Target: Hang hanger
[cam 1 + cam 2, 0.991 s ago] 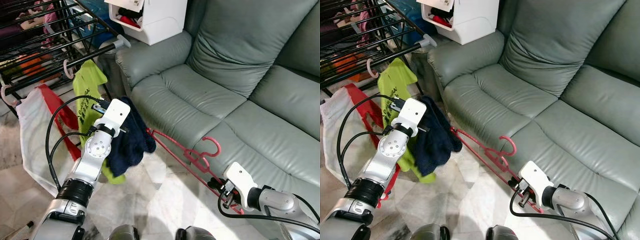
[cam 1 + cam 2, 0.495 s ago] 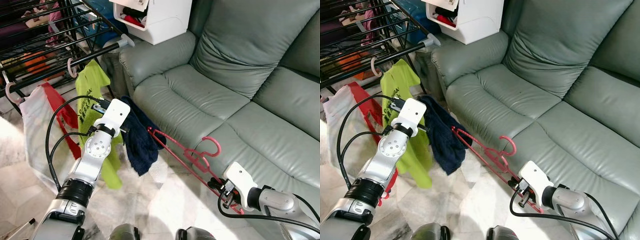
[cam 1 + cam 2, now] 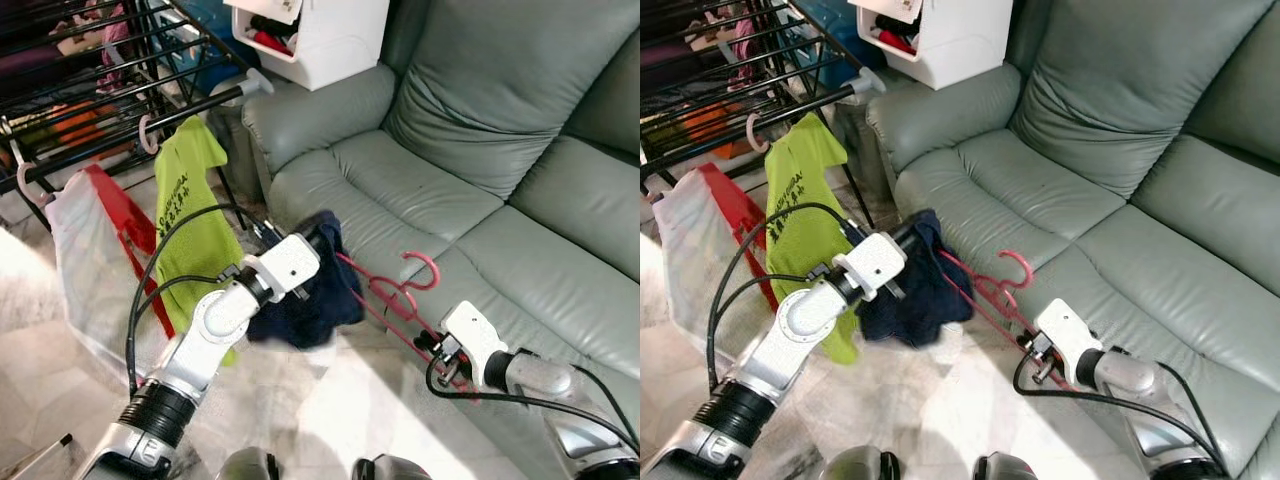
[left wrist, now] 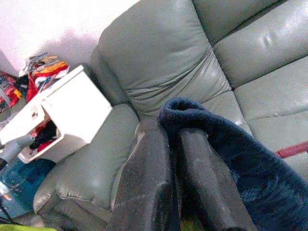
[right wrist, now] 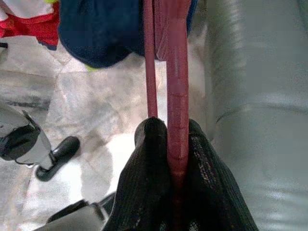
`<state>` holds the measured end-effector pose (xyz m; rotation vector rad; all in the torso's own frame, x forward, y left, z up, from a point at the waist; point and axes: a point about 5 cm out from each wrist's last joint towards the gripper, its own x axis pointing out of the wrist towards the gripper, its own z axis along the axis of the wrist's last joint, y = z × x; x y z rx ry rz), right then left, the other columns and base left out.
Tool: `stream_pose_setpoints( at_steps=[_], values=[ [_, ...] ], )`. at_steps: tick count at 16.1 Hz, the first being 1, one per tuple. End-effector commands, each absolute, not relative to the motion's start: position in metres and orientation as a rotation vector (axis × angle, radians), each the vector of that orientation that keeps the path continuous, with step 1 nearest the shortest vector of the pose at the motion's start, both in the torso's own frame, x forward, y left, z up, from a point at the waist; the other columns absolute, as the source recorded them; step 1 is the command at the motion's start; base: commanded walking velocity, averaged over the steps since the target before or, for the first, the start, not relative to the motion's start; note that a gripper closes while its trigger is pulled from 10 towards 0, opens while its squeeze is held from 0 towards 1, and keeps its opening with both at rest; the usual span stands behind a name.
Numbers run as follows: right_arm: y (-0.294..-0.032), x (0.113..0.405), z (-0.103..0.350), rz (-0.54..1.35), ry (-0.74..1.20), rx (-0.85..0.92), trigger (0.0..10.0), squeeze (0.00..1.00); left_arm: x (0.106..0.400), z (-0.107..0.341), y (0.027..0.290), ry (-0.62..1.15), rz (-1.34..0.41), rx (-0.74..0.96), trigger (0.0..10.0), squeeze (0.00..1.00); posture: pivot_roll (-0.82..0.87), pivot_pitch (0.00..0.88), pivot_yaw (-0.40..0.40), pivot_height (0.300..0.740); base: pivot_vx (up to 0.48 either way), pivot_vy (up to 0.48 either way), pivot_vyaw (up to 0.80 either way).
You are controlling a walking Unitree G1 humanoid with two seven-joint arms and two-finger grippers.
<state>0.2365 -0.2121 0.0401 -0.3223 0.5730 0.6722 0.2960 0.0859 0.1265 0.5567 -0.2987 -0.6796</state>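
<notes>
Hanger (image 3: 385, 297) pinched in right gripper (image 5: 175, 159); left gripper (image 4: 173, 159) clamped on navy garment (image 3: 310, 300).

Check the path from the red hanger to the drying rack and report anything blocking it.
The left arm and the navy cloth pinched in the left gripper lie between the hanger, held by the right gripper, and the rack. The rail already carries a green shirt and a red-and-white garment.
</notes>
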Motion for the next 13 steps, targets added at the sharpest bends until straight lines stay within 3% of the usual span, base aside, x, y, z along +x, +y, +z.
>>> stream_pose_setpoints(
  at_steps=[1,4,7,11,13],
  values=[
    [-0.213,0.243,0.041,0.633,0.568,-0.295,10.0,0.00,0.293,0.139,0.079,-0.356,-0.707,0.544,10.0,0.00,-0.08,0.035,0.030,0.740,0.000,0.000,0.00],
    [-0.210,0.248,0.032,0.564,0.603,-0.202,10.0,0.00,0.293,0.146,0.079,-0.376,-0.662,0.550,10.0,0.00,-0.07,0.035,0.024,0.740,0.000,0.000,0.00],
    [-0.224,0.246,0.020,0.359,0.667,-0.034,10.0,0.00,0.304,0.154,0.094,-0.369,-0.540,0.543,10.0,0.00,-0.08,0.038,0.020,0.740,0.000,0.000,0.00],
    [-0.242,0.262,0.034,0.118,0.554,0.194,10.0,0.00,0.302,0.147,0.096,-0.318,-0.542,0.575,10.0,0.00,-0.08,0.039,0.027,0.740,0.000,0.000,0.00],
    [-0.245,0.283,0.060,-0.014,0.404,0.384,10.0,0.00,0.296,0.136,0.093,-0.274,-0.574,0.588,10.0,0.00,-0.08,0.039,0.029,0.740,0.000,0.000,0.00]
  ],
)
